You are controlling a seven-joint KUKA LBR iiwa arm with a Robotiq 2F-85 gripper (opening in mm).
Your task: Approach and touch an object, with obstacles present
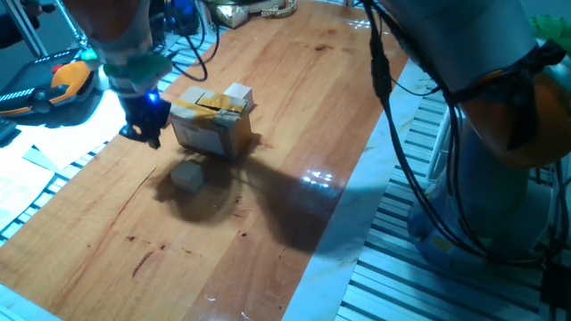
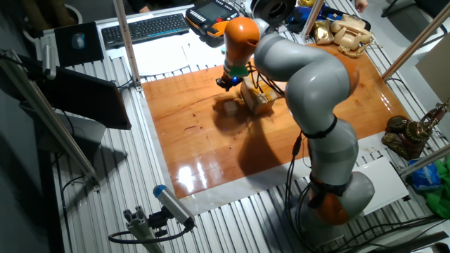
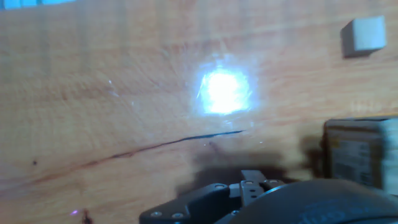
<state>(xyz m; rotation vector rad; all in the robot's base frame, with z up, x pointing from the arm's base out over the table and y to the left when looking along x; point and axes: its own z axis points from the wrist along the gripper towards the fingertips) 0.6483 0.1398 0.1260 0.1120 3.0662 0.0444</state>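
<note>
A light-tan wooden cube (image 1: 187,176) lies on the wooden table just in front of the brown cardboard box (image 1: 212,127) with yellow tape. It also shows in the other fixed view (image 2: 230,107). My gripper (image 1: 143,127) hangs low over the table to the left of the box and touches neither box nor cube. Its fingers are dark and blurred, so I cannot tell how the jaws stand. A paler cream cube (image 1: 238,94) sits at the far end of the box. The tiny cube is at the top right of the hand view.
The arm (image 2: 302,77) arches over the box from the right. The box's corner (image 3: 364,152) fills the right of the hand view. A phone and clutter (image 2: 344,31) lie beyond the table's far edge. A keyboard (image 2: 144,28) and an orange pendant (image 1: 67,85) lie off the table.
</note>
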